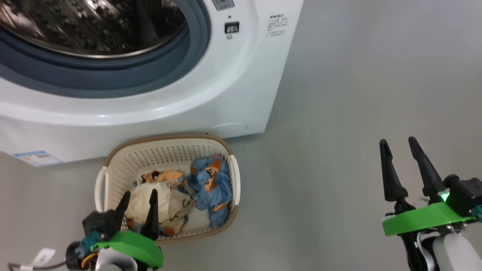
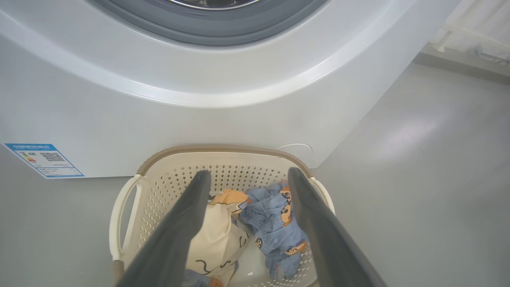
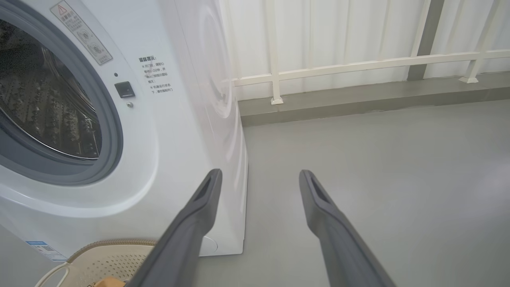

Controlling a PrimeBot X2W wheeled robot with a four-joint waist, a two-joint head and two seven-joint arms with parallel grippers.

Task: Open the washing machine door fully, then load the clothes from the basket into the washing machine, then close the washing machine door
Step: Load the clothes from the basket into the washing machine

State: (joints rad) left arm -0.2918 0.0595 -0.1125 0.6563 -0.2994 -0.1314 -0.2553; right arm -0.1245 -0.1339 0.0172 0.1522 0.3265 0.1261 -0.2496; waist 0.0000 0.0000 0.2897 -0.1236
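Your clothes (image 1: 173, 199) lie in the basket (image 1: 165, 138), which sits just in front of the washing machine (image 1: 233, 86). Over the basket hangs your left gripper (image 1: 140, 194), 2 fingers spread wide, empty; well right of the basket, your right gripper (image 1: 398, 140) gapes wide too.

The big white front-loading washing machine (image 1: 241, 82) runs off the head view's top and left edges, so just the lower arc of its steel perforated drum (image 1: 86, 26) is seen; the black print on its front panel (image 1: 276, 25) and on its blue label sticker (image 1: 37, 158) is too small to read; the left gripper (image 1: 140, 192) covers the near rim of the small cream perforated plastic basket (image 1: 169, 152) and part of the cream garment with black squiggles (image 1: 173, 205); the left wrist view's bottom edge crops the basket's near end.
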